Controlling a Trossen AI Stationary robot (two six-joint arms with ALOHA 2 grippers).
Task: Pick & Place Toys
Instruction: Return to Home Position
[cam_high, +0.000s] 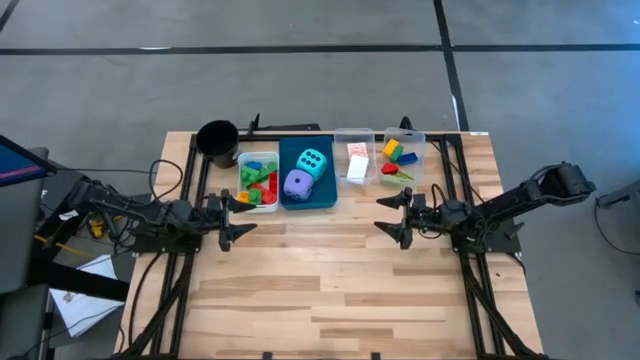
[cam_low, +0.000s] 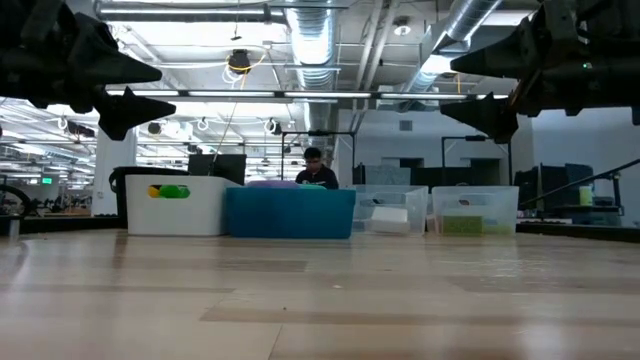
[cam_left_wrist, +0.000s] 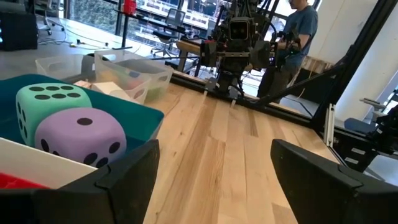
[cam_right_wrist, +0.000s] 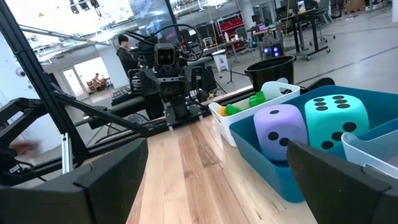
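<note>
A cyan die (cam_high: 313, 161) and a purple die (cam_high: 298, 183) lie in the blue bin (cam_high: 307, 198). Red, green and yellow bricks (cam_high: 259, 186) fill the white bin (cam_high: 243, 160). A clear bin holds cards (cam_high: 356, 162); another clear bin holds bricks (cam_high: 399, 158). My left gripper (cam_high: 236, 217) is open and empty above the table, in front of the white bin. My right gripper (cam_high: 388, 216) is open and empty in front of the clear bins. The dice also show in the left wrist view (cam_left_wrist: 78, 130) and in the right wrist view (cam_right_wrist: 281, 132).
A black round cup (cam_high: 218, 141) stands at the far left beside the white bin. The bins stand in a row along the table's far edge. Bare wooden table (cam_high: 330, 280) lies between and in front of the grippers. A person (cam_low: 315, 168) sits beyond the table.
</note>
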